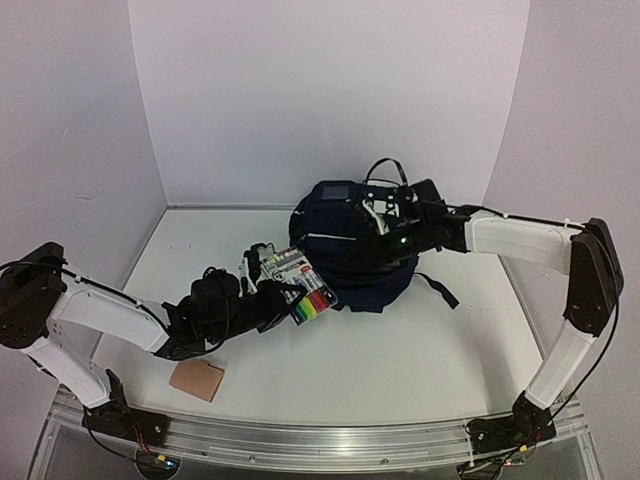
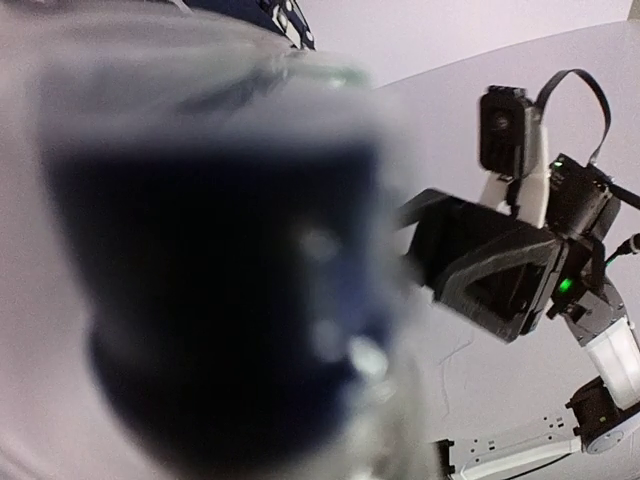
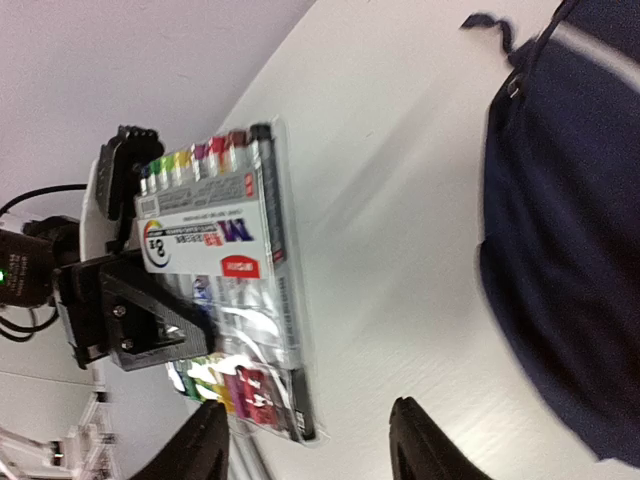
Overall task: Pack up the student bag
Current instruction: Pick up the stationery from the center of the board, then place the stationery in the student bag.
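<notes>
Counted one student bag (image 1: 340, 225), one marker pack (image 3: 215, 260) gripped by left pincer (image 1: 268, 278). Found right pincer (image 3: 312, 440) spread and empty, pack label unreadable.

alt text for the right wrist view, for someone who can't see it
The left gripper holds a marker pack at the left, with the white table behind it. The navy bag fills the right side, apart from the pack. The right gripper stands open at the bottom, holding nothing.
</notes>
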{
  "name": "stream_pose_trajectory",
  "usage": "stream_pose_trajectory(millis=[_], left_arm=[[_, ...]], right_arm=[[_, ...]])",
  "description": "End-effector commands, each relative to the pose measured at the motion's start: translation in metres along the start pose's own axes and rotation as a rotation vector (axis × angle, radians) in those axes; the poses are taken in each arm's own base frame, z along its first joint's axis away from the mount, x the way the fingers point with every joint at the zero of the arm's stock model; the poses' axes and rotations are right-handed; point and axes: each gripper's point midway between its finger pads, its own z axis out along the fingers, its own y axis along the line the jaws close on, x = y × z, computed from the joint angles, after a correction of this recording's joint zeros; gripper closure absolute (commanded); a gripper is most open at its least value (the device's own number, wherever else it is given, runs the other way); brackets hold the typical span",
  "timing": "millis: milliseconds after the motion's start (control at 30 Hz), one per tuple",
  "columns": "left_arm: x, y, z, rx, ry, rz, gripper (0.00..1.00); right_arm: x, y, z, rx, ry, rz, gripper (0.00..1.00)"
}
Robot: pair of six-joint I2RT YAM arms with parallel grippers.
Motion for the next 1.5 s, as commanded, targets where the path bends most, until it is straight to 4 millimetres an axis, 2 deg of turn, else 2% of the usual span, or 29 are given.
stream_pose_trajectory(millis=[0, 100, 200, 267, 333, 567, 667, 733, 833, 1033, 1067, 1133, 1233, 1333, 1467], left_arm=[[-0.026, -0.009, -0.016, -0.033, -0.101, -0.013, 1.00], [-0.032, -0.007, -0.023, -0.059, -0.125, -0.014, 1.00], [-0.037, -0.008, -0.028, -0.077, -0.139, -0.012, 1.00], [-0.038, -0.008, -0.030, -0.087, -0.142, -0.008, 1.00], [-0.039, -0.008, -0.030, -0.097, -0.140, -0.006, 1.00], [-0.037, -0.006, -0.028, -0.104, -0.133, -0.008, 1.00], [-0.035, -0.006, -0.025, -0.108, -0.122, 0.000, 1.00], [-0.034, -0.006, -0.023, -0.111, -0.116, 0.004, 1.00], [-0.032, -0.005, -0.022, -0.108, -0.111, 0.001, 1.00], [-0.035, -0.003, -0.023, -0.104, -0.135, -0.002, 1.00], [-0.036, -0.004, -0.024, -0.102, -0.142, 0.000, 1.00], [-0.039, -0.006, -0.023, -0.094, -0.153, 0.002, 1.00], [-0.039, -0.012, -0.019, -0.060, -0.158, -0.006, 1.00], [-0.036, -0.014, -0.010, -0.038, -0.144, -0.027, 1.00], [-0.037, -0.015, -0.001, -0.030, -0.117, -0.040, 1.00]], right_arm=[[-0.044, -0.032, -0.027, 0.288, -0.019, -0.409, 0.39], [-0.055, -0.059, -0.029, 0.433, 0.020, -0.554, 0.37], [-0.059, -0.082, -0.027, 0.530, 0.083, -0.671, 0.29], [-0.057, -0.096, -0.022, 0.564, 0.130, -0.719, 0.21], [-0.052, -0.107, -0.017, 0.579, 0.171, -0.753, 0.19], [-0.052, -0.142, -0.001, 0.662, 0.273, -0.854, 0.22], [-0.060, -0.155, 0.000, 0.724, 0.281, -0.901, 0.28], [-0.072, -0.158, -0.002, 0.767, 0.263, -0.917, 0.37], [-0.085, -0.150, -0.007, 0.779, 0.222, -0.920, 0.51], [-0.102, -0.127, -0.011, 0.758, 0.159, -0.937, 0.97], [-0.106, -0.121, -0.012, 0.753, 0.144, -0.934, 1.00], [-0.111, -0.105, -0.012, 0.718, 0.116, -0.922, 1.00], [-0.120, -0.069, -0.007, 0.641, 0.061, -0.876, 1.00], [-0.125, -0.033, 0.006, 0.538, 0.013, -0.801, 1.00], [-0.129, -0.007, 0.024, 0.455, -0.019, -0.702, 1.00]])
